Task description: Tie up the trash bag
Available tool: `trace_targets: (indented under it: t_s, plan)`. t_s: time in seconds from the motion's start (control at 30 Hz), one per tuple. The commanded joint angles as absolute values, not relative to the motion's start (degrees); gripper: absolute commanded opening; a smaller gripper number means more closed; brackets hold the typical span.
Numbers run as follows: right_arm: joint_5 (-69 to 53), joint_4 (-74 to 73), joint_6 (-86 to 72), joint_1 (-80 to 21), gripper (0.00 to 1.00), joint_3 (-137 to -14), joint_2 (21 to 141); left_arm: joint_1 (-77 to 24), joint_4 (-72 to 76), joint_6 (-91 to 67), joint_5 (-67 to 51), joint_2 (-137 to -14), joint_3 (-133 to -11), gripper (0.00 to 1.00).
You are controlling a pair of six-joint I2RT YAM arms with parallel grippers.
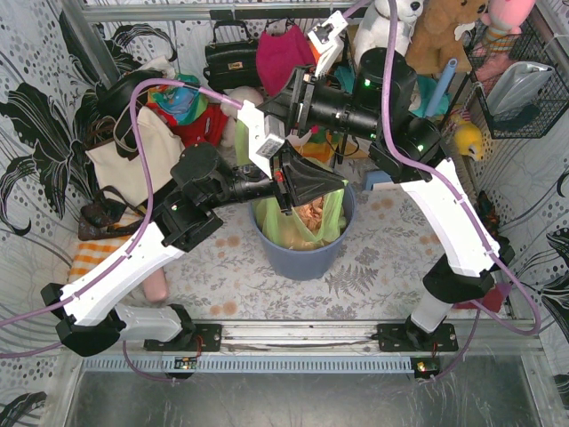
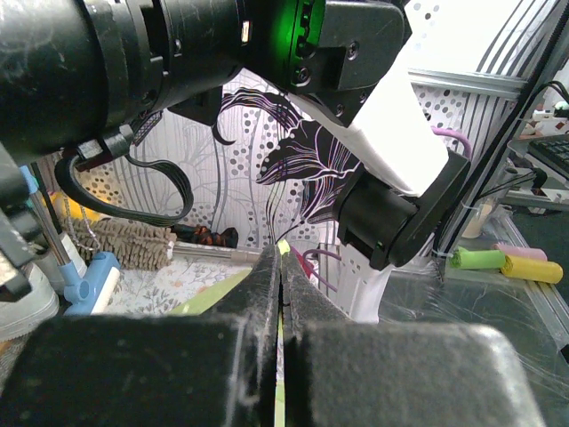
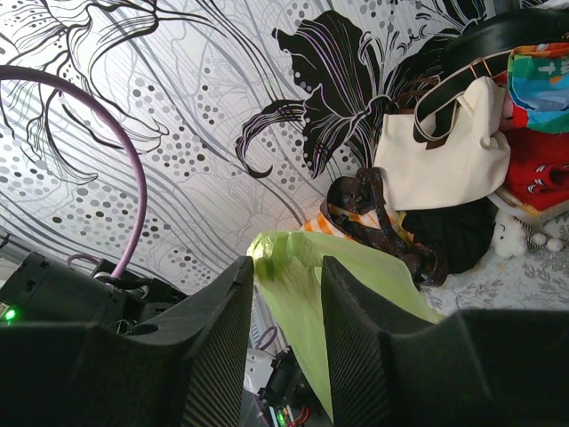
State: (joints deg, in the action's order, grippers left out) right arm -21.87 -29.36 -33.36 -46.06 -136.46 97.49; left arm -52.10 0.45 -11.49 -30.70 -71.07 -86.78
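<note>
The trash bag (image 1: pixel 283 227), thin light-green plastic with brown paper showing through it, sits in a blue-grey round bin (image 1: pixel 302 260) at mid-table. My left gripper (image 1: pixel 331 186) hangs over the bin's mouth, pointing right. In the left wrist view it (image 2: pixel 282 253) is shut on a thin edge of the green bag (image 2: pixel 206 294). My right gripper (image 1: pixel 281 107) is above and behind it, pointing left. In the right wrist view its jaws (image 3: pixel 289 264) stand apart with a green flap of the bag (image 3: pixel 302 294) between them, its tip against one finger.
A cream tote bag (image 1: pixel 133 160) with dark straps, a black handbag (image 1: pixel 233 55), clothes and plush toys (image 1: pixel 444 31) crowd the back. A wire basket (image 1: pixel 520 84) hangs on the right wall. An orange striped cloth (image 1: pixel 89 258) lies at the left.
</note>
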Motion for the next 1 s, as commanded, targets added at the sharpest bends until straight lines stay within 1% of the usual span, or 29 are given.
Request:
trace_targets:
  t_s: [0.0,0.13,0.23,0.3,0.37,0.4,0.43,0.77,0.97]
  plan:
    - [-21.80,-28.16,-32.62,-46.28,0.38,-136.21,96.17,-52.29,3.38,-10.90,-31.07,-70.58,-88.65,0.03]
    - [-21.80,-28.38,-32.57,-46.25,0.38,-136.48,96.66,-52.29,3.33,-10.90,-31.11,-70.58,-88.73,0.03]
    - [-21.65,-28.44,-32.48,-46.30,0.31,-136.49,96.85,-52.29,3.32,-10.89,-31.07,-70.30,-88.53,0.03]
    - [-21.39,-28.39,-32.52,-46.29,0.23,-136.49,96.71,-52.25,3.27,-10.90,-30.97,-70.18,-88.42,0.03]
    - [-21.28,-28.25,-32.62,-46.29,0.12,-136.49,96.69,-52.29,3.39,-10.89,-30.94,-70.15,-88.42,0.03]
    - [-21.20,-27.95,-32.69,-46.26,0.04,-136.49,96.68,-52.28,3.45,-10.90,-30.86,-70.14,-88.45,0.03]
    - [-21.07,-27.73,-32.89,-46.27,0.00,-136.49,96.64,-52.28,3.64,-10.85,-30.84,-70.22,-88.50,0.03]
    - [-21.77,-25.68,-36.17,-46.30,0.00,-142.17,98.79,-52.25,2.76,-7.39,-29.51,-72.86,-95.02,0.02]
    - [-21.19,-22.59,-38.10,-46.30,0.00,-142.03,98.43,-52.29,6.61,-7.08,-27.76,-72.25,-94.27,0.02]
